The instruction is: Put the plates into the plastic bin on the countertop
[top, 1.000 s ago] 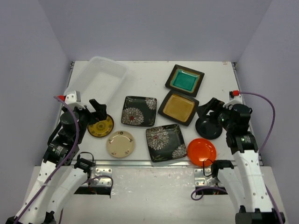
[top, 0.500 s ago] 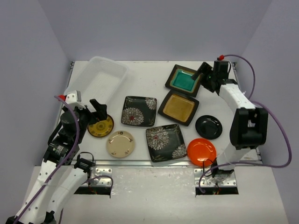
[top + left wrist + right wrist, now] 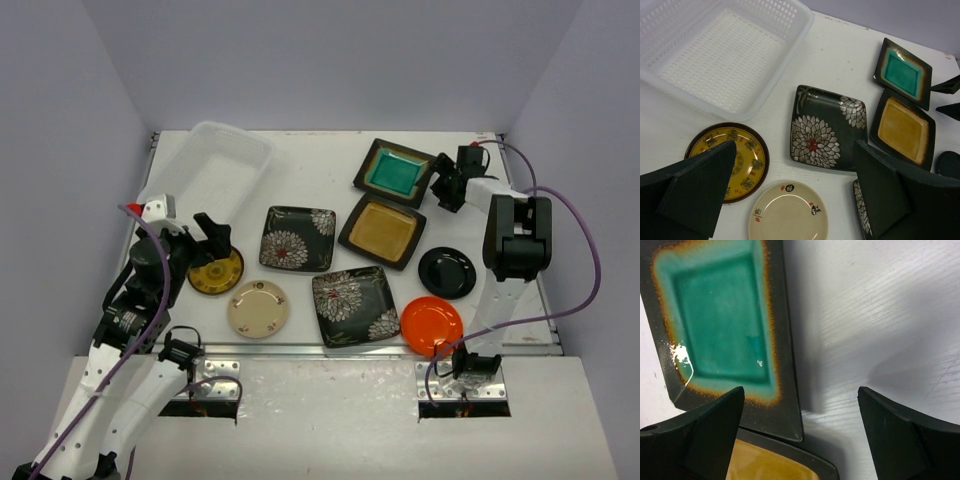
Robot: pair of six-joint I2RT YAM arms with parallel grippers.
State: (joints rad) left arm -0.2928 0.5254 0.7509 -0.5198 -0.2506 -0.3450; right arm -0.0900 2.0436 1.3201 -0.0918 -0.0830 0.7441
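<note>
Holds nothing in right gripper (image 3: 440, 187), fingers spread wide, low over right edge of teal plate (image 3: 397, 171) at far right of countertop (image 3: 320, 165). Holds nothing in left gripper (image 3: 213, 236) either, spread open above yellow plate (image 3: 215, 272). Shows all eight plates (image 3: 297, 238) flat on countertop, outside plastic bin (image 3: 214, 175) at far left.

White tabletop (image 3: 310, 170), rect., w/ metal strip (image 3: 320, 348) along near edge. Pale lilac back wall (image 3: 330, 60), left wall (image 3: 60, 150) & right wall (image 3: 590, 110) box it in on 3 sides. Light even, shadows soft. Pale grey ledge (image 3: 330, 420) sits below front edge.
</note>
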